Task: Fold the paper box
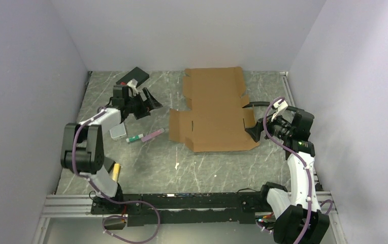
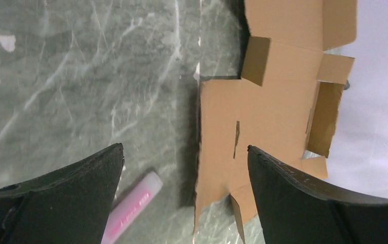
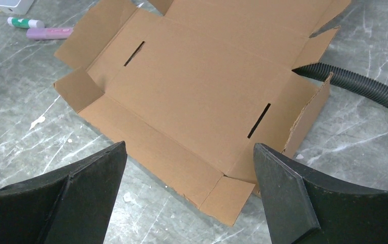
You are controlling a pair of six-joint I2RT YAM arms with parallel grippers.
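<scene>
**On the table's middle, a flat box awaits its first fold**

At the centre of the table, reaching toward 12 o'clock, the paper box [image 1: 215,109] lies opened out and nearly flat, with neither arm touching it. The left gripper [image 1: 146,103] hovers off the sheet's 9 o'clock side and the right gripper [image 1: 251,119] at its 3 o'clock edge. Both have their fingers spread wide and nothing between them.

The step in hand looks like the approach to the first crease. It would go best if each gripper came in low at its own side, slid a finger under a side panel and lifted along the scored line, both sides rising together so the sheet does not skate across the table. The right arm should mind the black hose [image 3: 364,89] lying just beside the box's edge. The pink tube [image 1: 153,134] near the 8 o'clock corner is best left alone.

The box is plain brown corrugated card, die-cut, with two narrow slots in its broad middle panel and small flaps at the corners. The side panel nearest the right gripper already stands partly raised, and the opposite one and some small flaps tilt up too.
</scene>
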